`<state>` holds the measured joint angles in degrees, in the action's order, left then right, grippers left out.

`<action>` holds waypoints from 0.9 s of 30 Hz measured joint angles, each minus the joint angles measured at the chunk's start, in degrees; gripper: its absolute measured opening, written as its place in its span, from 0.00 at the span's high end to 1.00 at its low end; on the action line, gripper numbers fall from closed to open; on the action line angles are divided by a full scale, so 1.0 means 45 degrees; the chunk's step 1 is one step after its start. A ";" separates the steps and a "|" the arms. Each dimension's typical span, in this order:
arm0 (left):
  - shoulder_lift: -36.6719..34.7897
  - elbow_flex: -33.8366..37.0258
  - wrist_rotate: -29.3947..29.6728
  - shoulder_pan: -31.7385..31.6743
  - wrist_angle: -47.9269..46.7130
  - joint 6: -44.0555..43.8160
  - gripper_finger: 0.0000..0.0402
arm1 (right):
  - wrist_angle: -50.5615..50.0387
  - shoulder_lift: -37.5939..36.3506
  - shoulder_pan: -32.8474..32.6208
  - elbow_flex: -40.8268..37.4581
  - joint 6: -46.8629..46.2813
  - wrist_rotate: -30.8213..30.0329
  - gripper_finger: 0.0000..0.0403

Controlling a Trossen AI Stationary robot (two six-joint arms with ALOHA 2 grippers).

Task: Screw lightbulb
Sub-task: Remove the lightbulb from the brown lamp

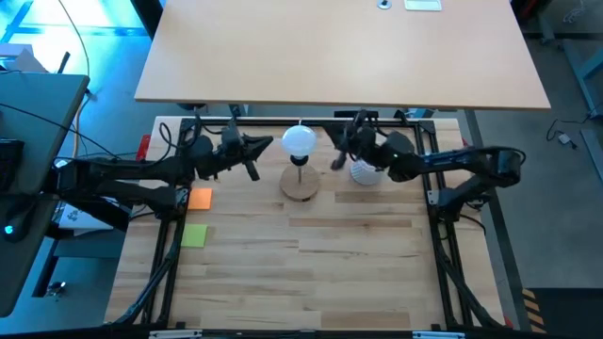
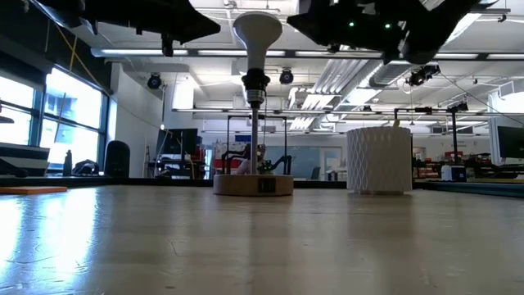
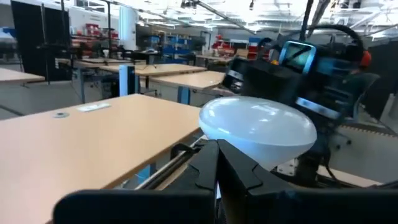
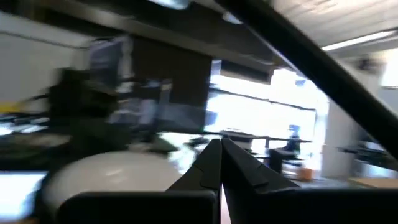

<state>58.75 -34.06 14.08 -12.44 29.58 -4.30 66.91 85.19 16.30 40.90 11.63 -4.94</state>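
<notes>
Lightbulb (image 1: 300, 140) sits neck-down in the black socket atop the stem of the wooden-disc lamp base (image 1: 301, 185), far centre of tabletop (image 1: 320, 264). Long axis: vertical, globe up.

My left pincer (image 1: 265, 145) is at globe height, just beside the bulb on its left; fingers pressed together, pinching nothing. My right pincer (image 1: 337, 141) is near the bulb on its right, above the white latticed cup (image 1: 366, 172); fingers also look pressed together.

Judgement: right pincer is nearer. Approach is horiz., inward toward the globe; turning must run about the vert. axis.
</notes>
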 joint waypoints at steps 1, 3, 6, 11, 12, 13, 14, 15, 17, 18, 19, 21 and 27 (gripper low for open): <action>-0.0009 -0.0010 -0.0016 -0.0056 0.0006 0.0078 1.00 | -0.0274 -0.0256 -0.0089 -0.0217 -0.0058 0.0601 1.00; 0.0109 -0.0010 -0.0087 -0.0243 0.0118 0.0089 1.00 | -0.0525 -0.0451 -0.0256 -0.0506 -0.0364 0.2125 1.00; 0.0457 -0.0010 -0.0518 -0.0551 0.0315 0.0080 1.00 | -0.0563 -0.0291 -0.0568 -0.0600 -0.0602 0.2884 1.00; 0.1054 -0.0010 -0.1905 -0.0610 0.1585 -0.0127 1.00 | -0.0059 0.0351 -0.0527 -0.0605 -0.0647 0.1204 1.00; 0.1087 -0.0010 -0.2127 -0.0563 0.1683 -0.0136 1.00 | 0.0035 0.0436 -0.0449 -0.0605 -0.0827 0.0992 1.00; 0.1101 -0.0010 -0.2242 -0.0485 0.1725 -0.0205 1.00 | 0.0146 0.0506 -0.0353 -0.0605 -0.0987 0.0874 1.00; 0.1101 -0.0010 -0.2340 -0.0388 0.1740 -0.0236 1.00 | 0.0185 0.0551 -0.0231 -0.0605 -0.1211 0.0798 1.00; 0.1101 -0.0010 -0.2374 -0.0266 0.1729 -0.0318 1.00 | 0.0218 0.0583 -0.0120 -0.0605 -0.1391 0.0775 1.00; 0.1101 -0.0010 -0.2416 -0.0008 0.1701 -0.0440 1.00 | 0.0220 0.0587 0.0105 -0.0605 -0.1745 0.0646 1.00; 0.1096 -0.0010 -0.2415 0.0114 0.1701 -0.0461 1.00 | 0.0235 0.0587 0.0196 -0.0605 -0.1880 0.0307 1.00; 0.1091 -0.0010 -0.2389 0.0224 0.1700 -0.0460 1.00 | 0.0245 0.0585 0.0269 -0.0605 -0.1922 -0.0121 1.00; 0.1086 -0.0010 -0.2025 0.0368 0.1671 -0.0391 1.00 | 0.0225 0.0492 0.0393 -0.0605 -0.1706 -0.0869 1.00; 0.0703 -0.0005 0.0881 -0.0010 0.0710 0.0316 1.00 | 0.0265 -0.0015 0.0182 -0.0605 -0.1175 0.1534 1.00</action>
<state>61.91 -34.09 18.04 -12.49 32.77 -2.88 68.10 85.12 17.12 38.17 6.34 1.97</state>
